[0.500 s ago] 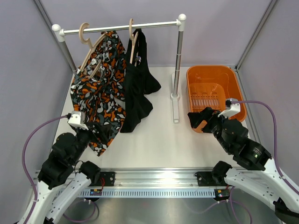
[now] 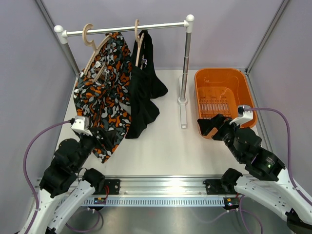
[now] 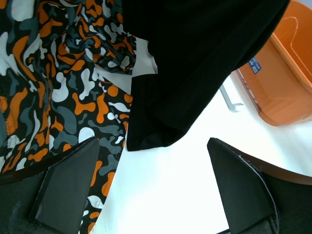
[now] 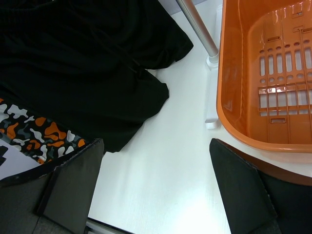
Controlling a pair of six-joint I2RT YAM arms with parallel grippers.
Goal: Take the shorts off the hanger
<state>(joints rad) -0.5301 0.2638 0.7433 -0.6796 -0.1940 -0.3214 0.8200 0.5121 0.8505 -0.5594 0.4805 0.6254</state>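
The patterned shorts (image 2: 105, 92) and black shorts (image 2: 141, 95) hang lengthwise from the rail (image 2: 126, 28), hems toward the tabletop (image 2: 165, 146). The left pincer (image 2: 105, 138), fingers apart, is nearer, right at the patterned hem. The right pincer (image 2: 207, 126), also apart, waits by the basket (image 2: 222, 71).

**Shorts: two pairs, both hanging**

Item 1, patterned shorts (image 2: 103, 100): soft cloth with orange, black, grey and white blotches. They hang on the left wooden hanger (image 2: 92, 51) from the rail (image 2: 124, 28) and fall in loose folds, spread wide, with the lower edge reaching furthest down of the two.

Item 2, black shorts (image 2: 143, 92): plain soft cloth on the right wooden hanger (image 2: 138, 41). They sit just beside the patterned pair, edges touching. One leg trails low in a point and the other flares out to the right.
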